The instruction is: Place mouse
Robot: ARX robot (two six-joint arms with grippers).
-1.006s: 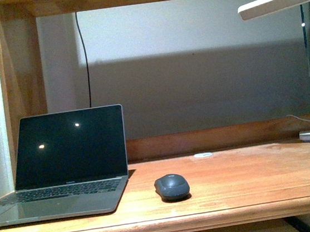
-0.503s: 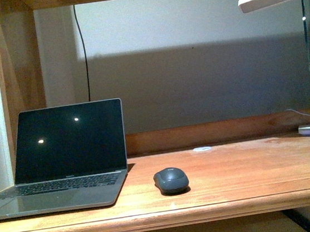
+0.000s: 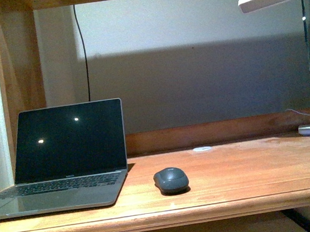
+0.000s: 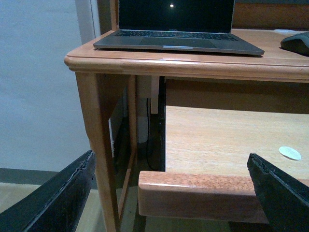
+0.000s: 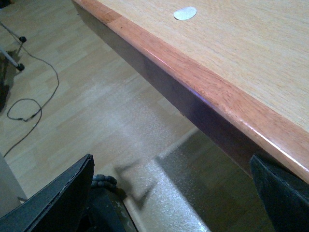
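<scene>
Nothing moved since before; mouse (image 3: pixel 171 180) cropped in left wrist view, both jaws spread, empty

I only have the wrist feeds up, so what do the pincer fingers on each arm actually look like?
On both arms the fingertips show. The left pincer has two black, wedge-shaped fingers with rough, worn-looking edges. The right pincer has fingers of the same black, matte, angular kind. No cables or markings are visible on the fingers, and the front view shows neither arm.

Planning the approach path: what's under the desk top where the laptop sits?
Under the desk top there is a lower wooden shelf carrying a small white disc. The dark gap behind the shelf cannot be seen into.
</scene>
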